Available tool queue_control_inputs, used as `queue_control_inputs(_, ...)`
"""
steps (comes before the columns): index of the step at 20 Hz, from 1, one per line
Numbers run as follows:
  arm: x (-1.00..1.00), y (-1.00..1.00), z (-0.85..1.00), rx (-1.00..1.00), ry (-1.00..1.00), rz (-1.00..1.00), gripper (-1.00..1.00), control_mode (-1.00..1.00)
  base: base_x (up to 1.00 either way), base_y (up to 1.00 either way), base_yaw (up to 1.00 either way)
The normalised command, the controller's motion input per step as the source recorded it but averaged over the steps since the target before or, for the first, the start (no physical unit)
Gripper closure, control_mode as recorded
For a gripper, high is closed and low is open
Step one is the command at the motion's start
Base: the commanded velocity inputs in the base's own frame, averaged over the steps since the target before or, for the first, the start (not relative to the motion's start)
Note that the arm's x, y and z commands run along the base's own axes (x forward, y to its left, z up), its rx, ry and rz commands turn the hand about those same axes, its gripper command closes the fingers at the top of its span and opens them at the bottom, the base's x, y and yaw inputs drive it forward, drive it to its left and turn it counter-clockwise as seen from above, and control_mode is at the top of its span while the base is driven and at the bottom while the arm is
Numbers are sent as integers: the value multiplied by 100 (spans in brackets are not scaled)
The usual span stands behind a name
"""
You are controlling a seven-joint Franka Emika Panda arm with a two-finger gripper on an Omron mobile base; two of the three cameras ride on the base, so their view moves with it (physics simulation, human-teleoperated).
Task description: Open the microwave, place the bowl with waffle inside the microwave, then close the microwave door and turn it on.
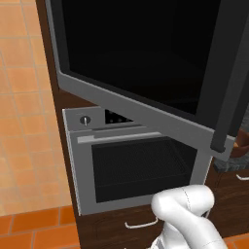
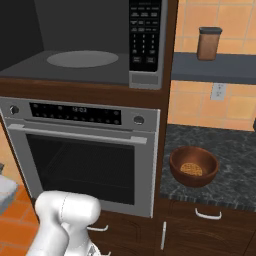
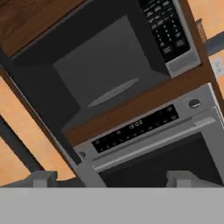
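The microwave (image 2: pixel 75 40) stands open, its round grey turntable (image 2: pixel 82 58) bare and its keypad (image 2: pixel 145 35) on the right. The microwave door (image 1: pixel 146 63) is swung wide out to the left, a dark glass panel with a black handle (image 1: pixel 228 97). The small dark-brown bowl (image 2: pixel 194 166) with a waffle in it sits on the dark stone counter (image 2: pixel 230 150), right of the oven and below the microwave. In the hand view my gripper (image 3: pixel 113 179) is open with nothing between its fingers. It looks up at the microwave (image 3: pixel 109 70) cavity from in front of the oven.
A steel oven (image 2: pixel 85 160) with a knob and bar handle sits directly under the microwave. A brown jar (image 2: pixel 208 43) stands on the grey shelf to the right. Wooden drawers with white handles (image 2: pixel 207 215) lie below the counter. The open door overhangs the space on the left.
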Motion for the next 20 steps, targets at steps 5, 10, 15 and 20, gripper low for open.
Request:
queue_control_inputs(5, 75, -6, -10, 63, 44, 45, -100, -100, 0, 0, 0)
queue_control_inputs(10, 78, -22, -3, 72, 14, 31, -100, -100, 0, 0, 0)
queue_control_inputs(15, 56, 44, -16, 15, 13, 15, -100, -100, 0, 0, 0)
queue_control_inputs(20, 37, 51, -20, 4, 24, 28, -100, -100, 0, 0, 0)
